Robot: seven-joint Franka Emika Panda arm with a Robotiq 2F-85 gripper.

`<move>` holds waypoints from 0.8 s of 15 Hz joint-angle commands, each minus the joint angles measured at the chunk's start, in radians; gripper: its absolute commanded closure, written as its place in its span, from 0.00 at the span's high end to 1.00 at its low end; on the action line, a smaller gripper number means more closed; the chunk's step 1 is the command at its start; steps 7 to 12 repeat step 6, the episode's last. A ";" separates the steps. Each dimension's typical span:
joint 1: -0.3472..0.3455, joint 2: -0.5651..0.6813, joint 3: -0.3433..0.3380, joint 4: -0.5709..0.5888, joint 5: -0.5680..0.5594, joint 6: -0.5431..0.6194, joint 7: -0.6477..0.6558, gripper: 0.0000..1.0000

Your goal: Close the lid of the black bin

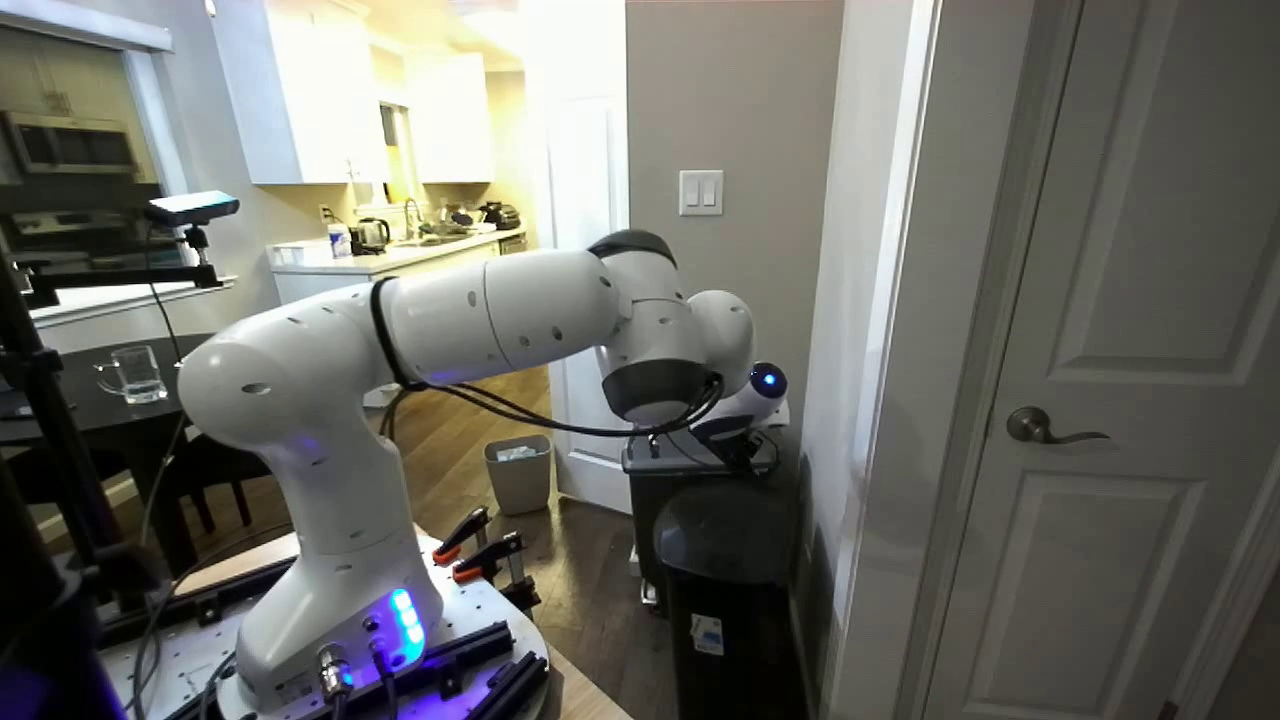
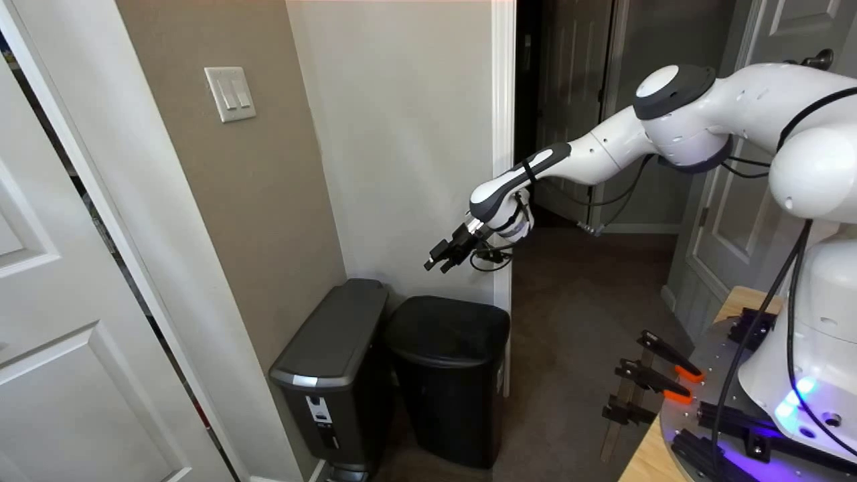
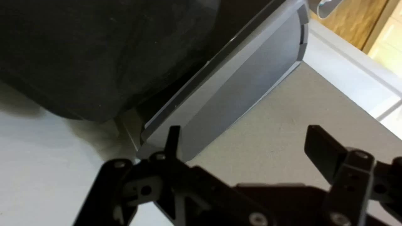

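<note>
Our white arm [image 1: 440,322] is wearing dark grey bands [image 1: 650,389] and black cables [image 1: 610,432]; blue lights [image 1: 407,620] are glowing on its base [image 1: 310,620], pale screws [image 3: 258,218] dotting our black gripper [image 3: 244,133]

Floor [image 1: 590,575]: dark wood planks, surface reflective in an exterior view. Bin count directly on it: 3, all upright. The black bin [image 2: 448,408] stands just beside the grey-lidded bin [image 2: 335,328] (contact between these 2 cannot be determined). The pale wastebasket [image 1: 522,486] stands apart from both.
</note>
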 commanded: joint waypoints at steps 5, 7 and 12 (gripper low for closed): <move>-0.042 0.063 0.065 0.011 0.038 -0.029 -0.018 1.00; -0.042 0.064 0.066 0.013 0.038 -0.029 -0.018 1.00; -0.042 0.064 0.066 0.013 0.038 -0.029 -0.018 1.00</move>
